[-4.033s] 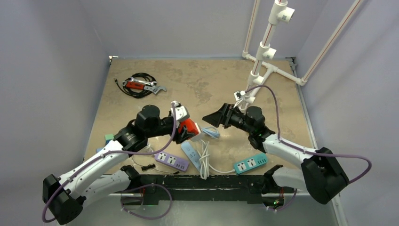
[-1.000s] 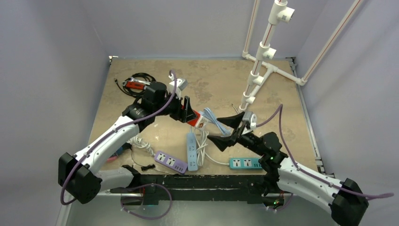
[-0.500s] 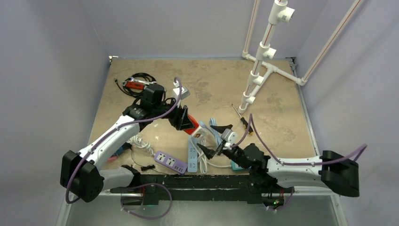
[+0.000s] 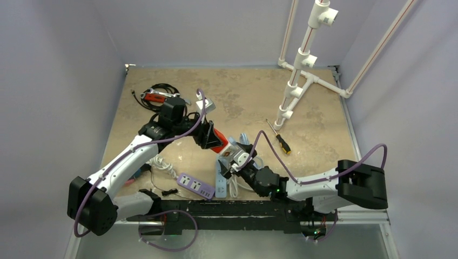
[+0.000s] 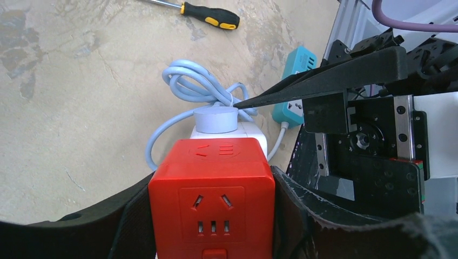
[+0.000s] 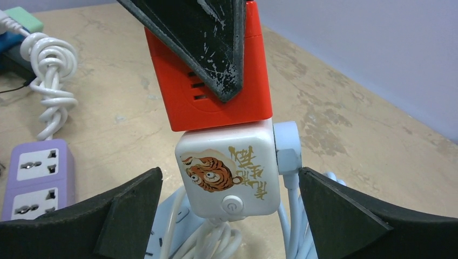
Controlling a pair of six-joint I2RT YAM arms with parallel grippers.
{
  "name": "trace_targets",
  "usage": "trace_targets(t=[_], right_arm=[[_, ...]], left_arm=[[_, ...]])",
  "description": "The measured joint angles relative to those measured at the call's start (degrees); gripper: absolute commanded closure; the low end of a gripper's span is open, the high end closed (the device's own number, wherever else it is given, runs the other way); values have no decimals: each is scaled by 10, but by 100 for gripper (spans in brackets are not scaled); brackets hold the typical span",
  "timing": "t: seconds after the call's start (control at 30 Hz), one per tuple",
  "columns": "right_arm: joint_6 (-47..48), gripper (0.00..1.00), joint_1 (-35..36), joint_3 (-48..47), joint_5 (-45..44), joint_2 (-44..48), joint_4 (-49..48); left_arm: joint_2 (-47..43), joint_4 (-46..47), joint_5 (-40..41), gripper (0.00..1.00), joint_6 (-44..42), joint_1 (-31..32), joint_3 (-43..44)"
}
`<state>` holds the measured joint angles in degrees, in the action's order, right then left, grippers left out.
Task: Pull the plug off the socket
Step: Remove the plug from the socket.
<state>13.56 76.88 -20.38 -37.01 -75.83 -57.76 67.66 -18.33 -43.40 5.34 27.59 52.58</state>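
Progress: our right tool [image 6: 229, 178] had swung to frame centre, open astride the white tiger cube [image 6: 227, 162]; left tool [image 5: 211, 202] clamped the red socket [image 5: 216, 162], pull pending.

1. We look down from above and behind the arm bases [image 4: 227, 208] over the whole table [image 4: 243, 91].
2. Left wrist: we sit close behind the red socket cube [image 5: 211, 189].
3. Right wrist: we face the white tiger cube [image 6: 254, 81] closely from the opposite side.
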Motion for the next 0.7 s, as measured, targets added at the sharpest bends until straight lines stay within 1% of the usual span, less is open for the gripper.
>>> trace_targets(t=[0.3, 0.43, 0.57, 0.7], right_arm=[[17, 1, 0, -7, -11, -1, 4], [27, 1, 0, 12, -9, 41, -4], [57, 1, 2, 86, 7, 90, -78], [83, 1, -1, 115, 28, 87, -122]], left_arm=[[-3, 1, 0, 100, -7, -2, 0], [-19, -10, 1, 100, -15, 0, 0], [-32, -11, -4, 100, -16, 2, 0], [-32, -11, -10, 100, -15, 2, 0]])
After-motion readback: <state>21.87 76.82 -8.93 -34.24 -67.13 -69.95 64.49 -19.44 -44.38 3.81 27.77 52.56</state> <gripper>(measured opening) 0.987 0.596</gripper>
